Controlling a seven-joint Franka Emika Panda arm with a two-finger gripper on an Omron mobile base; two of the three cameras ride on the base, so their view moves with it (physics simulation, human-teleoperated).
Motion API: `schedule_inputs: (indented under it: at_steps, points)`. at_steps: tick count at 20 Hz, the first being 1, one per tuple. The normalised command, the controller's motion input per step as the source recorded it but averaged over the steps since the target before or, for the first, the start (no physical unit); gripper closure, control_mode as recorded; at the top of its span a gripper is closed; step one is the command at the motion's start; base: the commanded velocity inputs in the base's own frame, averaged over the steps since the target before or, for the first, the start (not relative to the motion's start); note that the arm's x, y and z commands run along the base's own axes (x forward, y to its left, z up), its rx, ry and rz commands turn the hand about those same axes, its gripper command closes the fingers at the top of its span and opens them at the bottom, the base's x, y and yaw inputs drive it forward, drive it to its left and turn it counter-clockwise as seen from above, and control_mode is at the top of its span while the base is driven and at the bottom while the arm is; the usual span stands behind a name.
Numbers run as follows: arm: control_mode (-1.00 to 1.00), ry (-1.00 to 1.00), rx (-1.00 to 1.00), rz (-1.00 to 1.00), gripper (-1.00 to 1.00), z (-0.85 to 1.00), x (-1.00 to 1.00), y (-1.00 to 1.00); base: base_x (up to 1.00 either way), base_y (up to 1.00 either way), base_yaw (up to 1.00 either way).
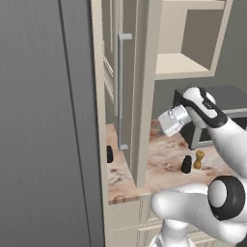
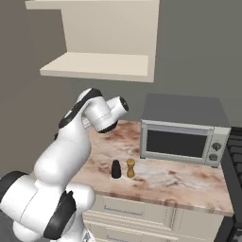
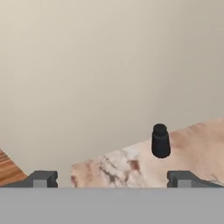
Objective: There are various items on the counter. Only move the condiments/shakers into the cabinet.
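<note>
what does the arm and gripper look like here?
Glossy white rounded arm with black joint rings and round caps. A ribbed silver-white wrist cylinder sits at its end. The gripper shows two small dark grey blocky fingertips. No cables or markings visible.

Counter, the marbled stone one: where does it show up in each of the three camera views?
Left base view: the counter spans the middle right, past the cabinet door.
Right base view: lower middle, under the microwave.
Hand view: lower right corner.
Shared landmark: a black shaker stands on it in each view; whether the hand view's is the same one, I cannot tell.
</note>
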Motion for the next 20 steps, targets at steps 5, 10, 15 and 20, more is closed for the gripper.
schedule_inputs:
  at_steps: [5, 10, 15, 20]
  points:
    - [-1.00, -0.07, 0.00, 0.14, -1.00, -0.23, 0.30, 0.36, 0.00, 0.00, 0.00]
    - [-1.00, -0.01, 0.02, 0.02, -1.00, -0.23, 0.26, 0.36, 0.00, 0.00, 0.00]
    - [-1.00, 0.00, 0.07, 0.00, -1.00, -0.30, 0.21, 0.13, 0.00, 0.00, 0.00]
    - [-1.00, 0.00, 0.10, 0.00, -1.00, -0.36, 0.13, 0.11, 0.00, 0.00, 0.00]
